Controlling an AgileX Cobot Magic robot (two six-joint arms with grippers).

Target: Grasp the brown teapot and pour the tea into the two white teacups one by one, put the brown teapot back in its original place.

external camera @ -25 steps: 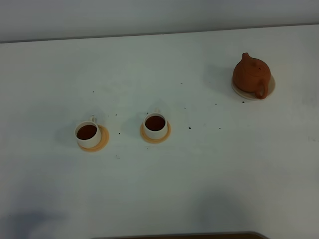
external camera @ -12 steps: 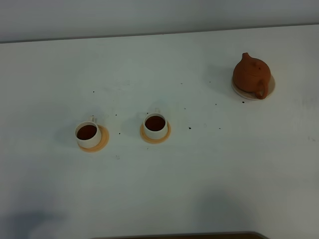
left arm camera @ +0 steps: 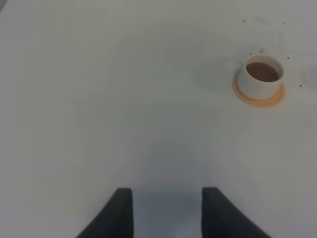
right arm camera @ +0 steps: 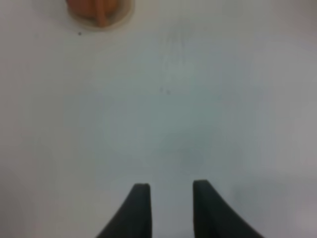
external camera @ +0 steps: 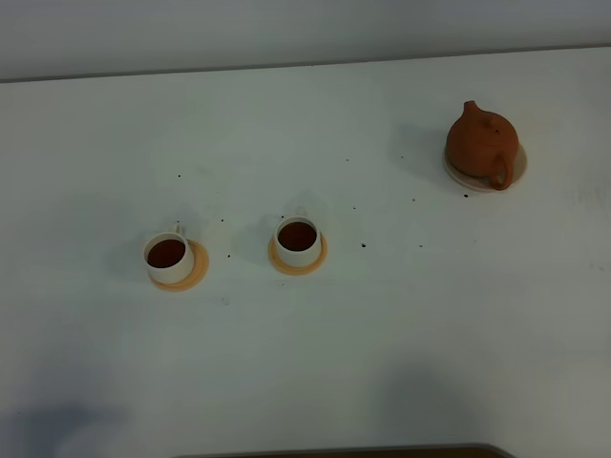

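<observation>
The round reddish-brown clay teapot (external camera: 482, 145) sits upright on its pale beige round flat saucer (external camera: 465, 177). Both small white cylindrical teacups, the nearer (external camera: 297, 239) and the farther (external camera: 167, 258) from the teapot, stand on orange round coasters and hold dark liquid. Judgement: pouring looks complete and the pot is back in place; what remains is for the arms to stay well away from the teapot and cups.

The left gripper (left arm camera: 167, 208) shows its fingers apart, empty, over bare white table (external camera: 401, 334), well away from the teapot. The right gripper (right arm camera: 167, 206) shows a narrower gap, also empty.

Neither arm appears in the high view. The right wrist view is blurred and cuts the teapot at the frame edge. The dark specks on the table near the cups cannot be identified.
</observation>
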